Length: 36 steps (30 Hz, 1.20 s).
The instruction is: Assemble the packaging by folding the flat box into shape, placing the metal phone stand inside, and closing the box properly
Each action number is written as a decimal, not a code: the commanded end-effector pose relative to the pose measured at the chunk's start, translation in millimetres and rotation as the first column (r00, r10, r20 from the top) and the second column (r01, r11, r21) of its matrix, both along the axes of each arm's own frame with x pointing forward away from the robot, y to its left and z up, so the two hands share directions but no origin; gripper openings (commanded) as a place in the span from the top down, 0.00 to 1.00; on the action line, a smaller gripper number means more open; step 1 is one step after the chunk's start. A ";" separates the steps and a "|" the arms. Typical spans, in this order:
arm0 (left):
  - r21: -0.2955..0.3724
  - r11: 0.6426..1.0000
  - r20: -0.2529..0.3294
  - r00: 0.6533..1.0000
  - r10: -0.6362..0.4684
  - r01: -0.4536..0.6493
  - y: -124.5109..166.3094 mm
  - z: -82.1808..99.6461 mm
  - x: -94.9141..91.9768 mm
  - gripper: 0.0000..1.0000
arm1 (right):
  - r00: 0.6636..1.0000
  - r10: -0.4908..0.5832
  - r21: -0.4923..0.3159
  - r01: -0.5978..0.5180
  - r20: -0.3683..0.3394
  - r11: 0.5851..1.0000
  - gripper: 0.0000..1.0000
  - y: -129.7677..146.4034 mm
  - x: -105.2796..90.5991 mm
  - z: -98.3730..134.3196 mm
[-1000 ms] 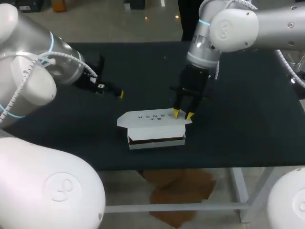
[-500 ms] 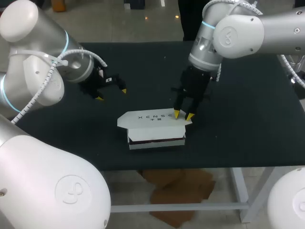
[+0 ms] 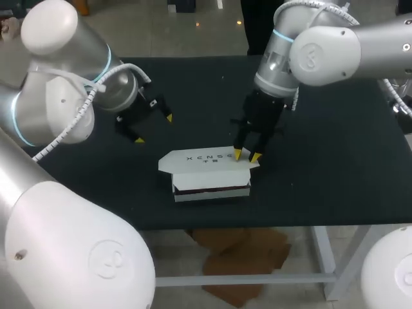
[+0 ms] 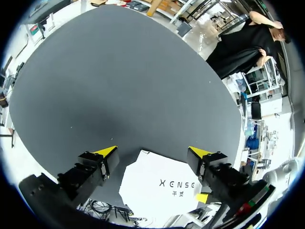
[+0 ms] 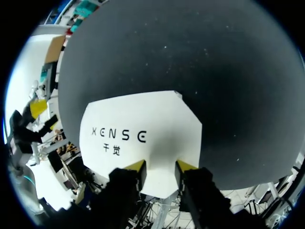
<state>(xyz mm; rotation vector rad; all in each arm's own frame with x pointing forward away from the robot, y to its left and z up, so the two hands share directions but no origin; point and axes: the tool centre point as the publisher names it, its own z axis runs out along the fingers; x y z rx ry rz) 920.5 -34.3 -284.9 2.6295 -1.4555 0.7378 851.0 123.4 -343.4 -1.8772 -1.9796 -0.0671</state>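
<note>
The white box (image 3: 209, 174) sits near the table's front edge, its printed lid (image 3: 205, 159) lowered with a dark gap left along the front. My right gripper (image 3: 246, 155) stands upright over the lid's right end, both yellow tips resting on top of the lid (image 5: 143, 126); its jaws are partly apart, with the right gripper (image 5: 161, 167) holding nothing. My left gripper (image 3: 154, 129) hovers wide open behind and left of the box, apart from it. In the left wrist view the lid (image 4: 162, 183) lies just beneath the left gripper (image 4: 153, 152). No phone stand shows.
The black table (image 3: 322, 180) stretches bare to the right and behind the box. The box stands a short way from the front edge. My left arm's bulky links rise over the table's left side.
My left arm has swung and turned its wrist, so both yellow tips now show, nearer the box's back left. The right gripper and the box have stayed put.
</note>
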 end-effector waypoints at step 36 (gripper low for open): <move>0.171 0.962 -0.323 0.935 -0.148 0.212 -19.0 -30.0 -28.1 0.00 | 0.999 -0.025 0.000 0.025 0.022 1.000 0.56 -4.2 -8.6 -8.1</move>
